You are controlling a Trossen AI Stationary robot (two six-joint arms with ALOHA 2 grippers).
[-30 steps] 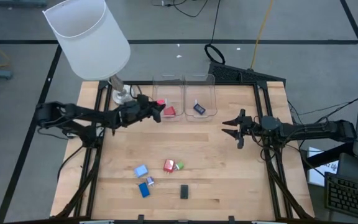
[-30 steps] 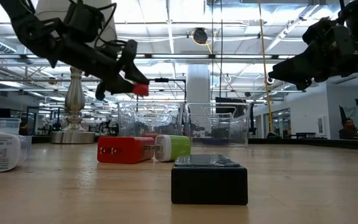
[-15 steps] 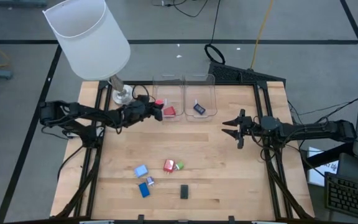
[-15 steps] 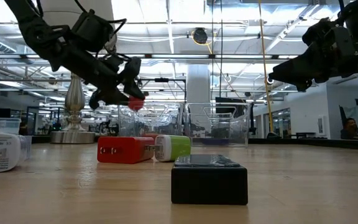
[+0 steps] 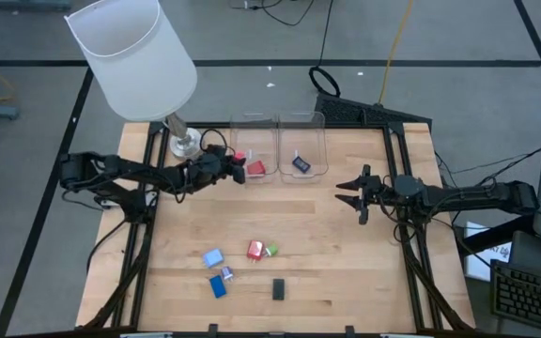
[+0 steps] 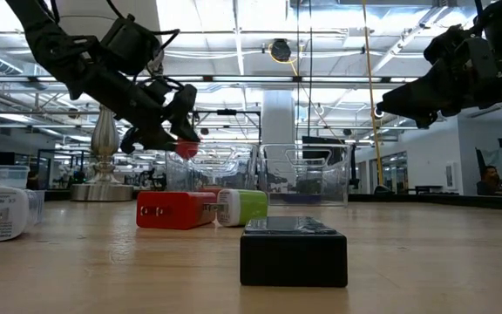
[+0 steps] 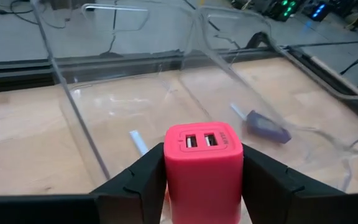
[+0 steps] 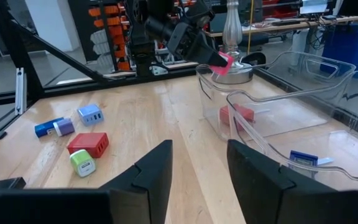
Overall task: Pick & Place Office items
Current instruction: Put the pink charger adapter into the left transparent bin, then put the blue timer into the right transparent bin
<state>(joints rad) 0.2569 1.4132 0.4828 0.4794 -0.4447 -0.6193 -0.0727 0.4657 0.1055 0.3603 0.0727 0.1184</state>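
My left gripper (image 5: 237,161) sits at the near rim of the left clear plastic bin (image 5: 255,141), its fingers clamped on a small red USB charger block (image 7: 204,163) with two ports facing my wrist camera. In the low view that block (image 6: 185,148) hangs well above the wood, just behind the bin's front wall. Inside this bin lies another red piece (image 5: 255,168). The neighbouring clear plastic bin (image 5: 301,141) holds a dark blue piece (image 5: 300,163).

My right gripper (image 5: 346,191) hovers over the bare wooden table (image 5: 346,272), well apart from both bins and from the loose items; its fingers stand partly apart with nothing between them.

Near the front of the table lie the rest: a flat red charger (image 5: 255,250) touching a small green plug (image 5: 270,250), a light blue block (image 5: 212,257), a dark blue stick (image 5: 217,286) with a small pale piece (image 5: 226,273) just beside it, and a black rectangular block (image 5: 277,289) nearest the front edge. The white-shaded lamp (image 5: 134,56) stands at the far left corner.
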